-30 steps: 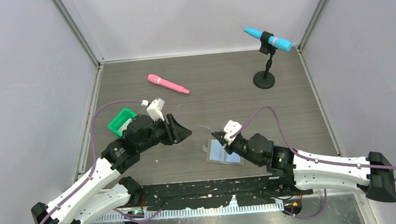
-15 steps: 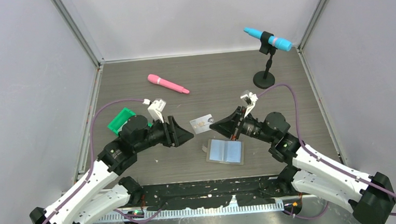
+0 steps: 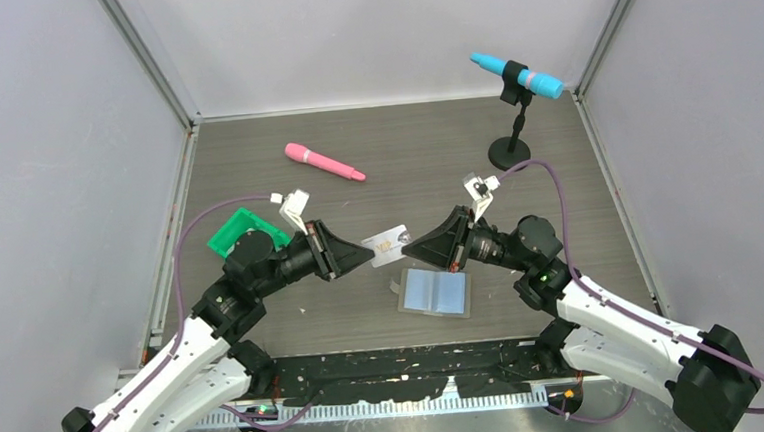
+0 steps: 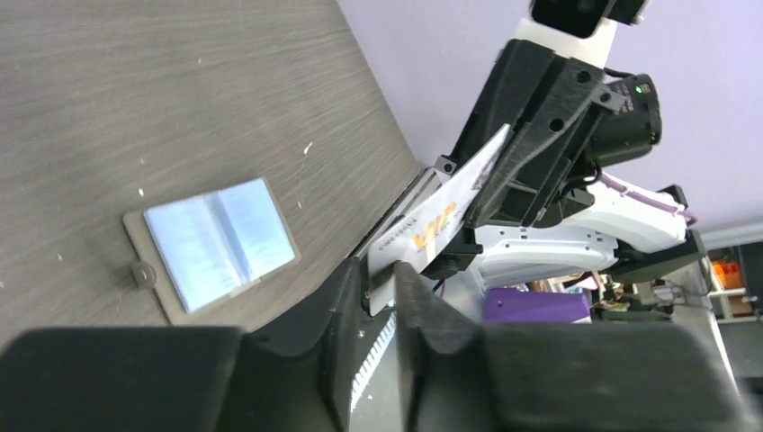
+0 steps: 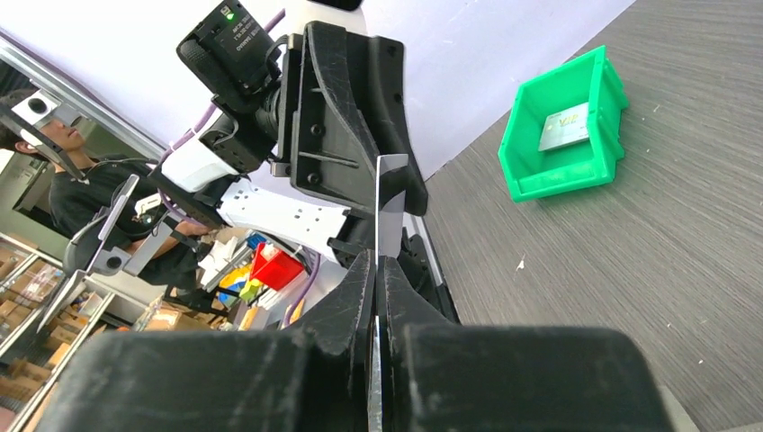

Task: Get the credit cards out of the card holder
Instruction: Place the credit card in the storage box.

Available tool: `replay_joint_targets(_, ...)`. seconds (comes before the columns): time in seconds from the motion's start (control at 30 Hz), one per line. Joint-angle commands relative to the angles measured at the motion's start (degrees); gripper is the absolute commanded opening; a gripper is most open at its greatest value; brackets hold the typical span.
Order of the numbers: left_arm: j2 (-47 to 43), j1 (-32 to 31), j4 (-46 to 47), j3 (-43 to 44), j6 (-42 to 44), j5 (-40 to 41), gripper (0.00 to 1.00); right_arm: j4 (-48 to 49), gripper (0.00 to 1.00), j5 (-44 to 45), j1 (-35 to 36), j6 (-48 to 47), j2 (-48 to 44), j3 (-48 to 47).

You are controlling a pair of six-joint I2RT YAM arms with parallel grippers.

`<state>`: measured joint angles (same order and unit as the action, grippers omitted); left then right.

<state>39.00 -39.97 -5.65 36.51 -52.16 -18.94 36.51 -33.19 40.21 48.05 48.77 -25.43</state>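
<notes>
Right gripper (image 3: 407,245) clamps a card (image 3: 388,242), left gripper (image 3: 369,257) at its nine-o'clock end; open holder (image 3: 435,291) at five o'clock. Left wrist: fingers (image 4: 346,301) flank the card, grip unclear. Right wrist: second card (image 5: 565,127) lies in tray (image 5: 558,173).

**Colours and patterns, one moment**

Desk (image 3: 404,145): dark grey-brown with fine wood-grain streaks and a few white specks.
Card (image 4: 432,225): white, orange "VIP" letters, small dark print.
Card holder (image 3: 435,291): grey cover, pale blue see-through pockets.
Tray (image 3: 231,230): bright green, plain.
Second card (image 5: 565,127), in the tray: pale grey with yellowish print.
Pink stick (image 3: 324,162): pink, with a paler band near one end.
Blue stick (image 3: 515,75): light blue, with a black clamp round the middle.
Stand (image 3: 509,153): black.
Left pincer (image 3: 365,254) and right pincer (image 3: 410,244): matt black.
Left arm (image 3: 176,359) and right arm (image 3: 625,326): white shells, black joints.
Cables (image 3: 546,178): purple.
Walls (image 3: 53,146): pale lilac-grey, plain.
</notes>
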Motion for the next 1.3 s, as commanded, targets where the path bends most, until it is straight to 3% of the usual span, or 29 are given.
replay_joint_targets(0.0, -1.56, 1.34, 10.14, -2.31, -4.96, -2.5, 0.11, 5.16, 0.1, -1.44, -0.65, 2.85, -0.04, 0.74)
replay_joint_targets(0.07, -1.89, 1.75, 11.29, -3.07, -6.19, -2.85, 0.0, 4.96, 0.15, -0.56, -0.98, 3.06, -0.31, 1.47)
replay_joint_targets(0.17, -2.49, 2.29, 11.43, -3.67, -6.84, -2.2, 0.0, 4.5, 0.29, 1.16, -1.36, 3.02, -1.28, 2.56)
replay_joint_targets(0.27, -2.79, 3.27, 10.23, -3.72, -6.62, -1.8, 0.0, 2.34, 0.53, 2.26, -1.61, 1.93, -2.81, 2.61)
replay_joint_targets(0.37, -2.92, 4.99, 7.26, -3.07, -5.65, -1.8, 0.0, -1.51, 0.7, 3.1, -1.62, -0.48, -4.26, 2.27)
replay_joint_targets(0.47, -2.82, 7.75, -0.22, -0.42, -1.69, -1.03, 0.0, -4.06, 0.94, 4.64, -1.63, -2.46, -6.4, 2.43)
replay_joint_targets(0.5, -2.76, 8.98, -3.39, 0.87, -0.25, -0.55, 0.0, -5.28, 0.98, 5.03, -1.63, -2.85, -6.85, 2.5)
replay_joint_targets(0.73, -3.69, 21.23, -22.77, 9.41, 10.86, 6.69, 0.0, -21.18, 0.96, 10.94, -1.62, -5.13, -9.27, -0.08)
replay_joint_targets(0.87, -3.02, 29.78, -31.28, 12.09, 16.62, 11.46, 0.0, -25.64, 0.95, 9.14, -1.63, -6.59, -8.36, -2.27)
replay_joint_targets(1.07, 1.49, 43.52, -35.66, 12.77, 19.82, 14.55, 0.0, -28.92, 0.95, 8.07, -1.68, -7.18, -6.82, -3.21)
replay_joint_targets(1.27, 9.62, 52.27, -31.52, 11.2, 20.53, 13.42, 0.0, -29.48, 0.95, 6.58, -1.63, -7.14, -6.12, -2.7)
